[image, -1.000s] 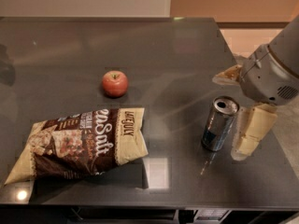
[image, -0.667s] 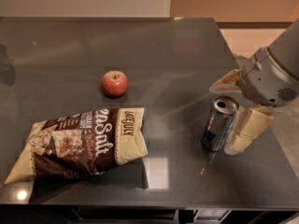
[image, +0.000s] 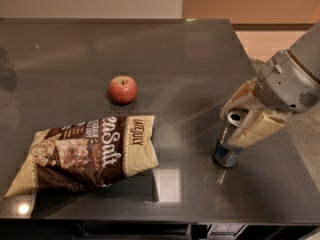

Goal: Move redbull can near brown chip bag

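My gripper (image: 233,125) straddles the top of the slim silver, blue-based redbull can (image: 226,151) on the right of the dark glossy desk (image: 200,49). I cannot tell if it's clamped. The can looks light, rigid, slick and tippy, so I'd grip mid-body. The large crinkled brown chip bag (image: 90,151) lies well to the left.

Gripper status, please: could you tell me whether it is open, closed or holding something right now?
Gripper: around the upper part of the can, which stands on the table; I cannot tell if it's clamped.
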Controlling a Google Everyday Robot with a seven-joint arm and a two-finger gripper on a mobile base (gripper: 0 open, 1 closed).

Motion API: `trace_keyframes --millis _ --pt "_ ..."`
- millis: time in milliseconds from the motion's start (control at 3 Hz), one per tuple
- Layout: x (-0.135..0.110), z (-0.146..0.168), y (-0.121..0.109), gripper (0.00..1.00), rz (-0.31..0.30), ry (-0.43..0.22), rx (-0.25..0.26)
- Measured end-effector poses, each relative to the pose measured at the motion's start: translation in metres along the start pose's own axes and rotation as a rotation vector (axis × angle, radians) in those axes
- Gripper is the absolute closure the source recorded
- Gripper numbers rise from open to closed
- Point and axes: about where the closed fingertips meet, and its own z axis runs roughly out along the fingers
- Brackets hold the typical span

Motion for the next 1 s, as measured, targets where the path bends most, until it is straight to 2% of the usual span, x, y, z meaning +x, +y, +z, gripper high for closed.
trace_keyframes --millis 333,667,1000 --pt "-0.022 0.001 0.004 0.87 -0.035 -0.049 -0.035" --pt "-0.052 0.008 0.011 1.00 -0.082 -0.094 -0.078" --pt "-0.081 0.020 0.020 1.00 -0.133 -0.121 -0.125"
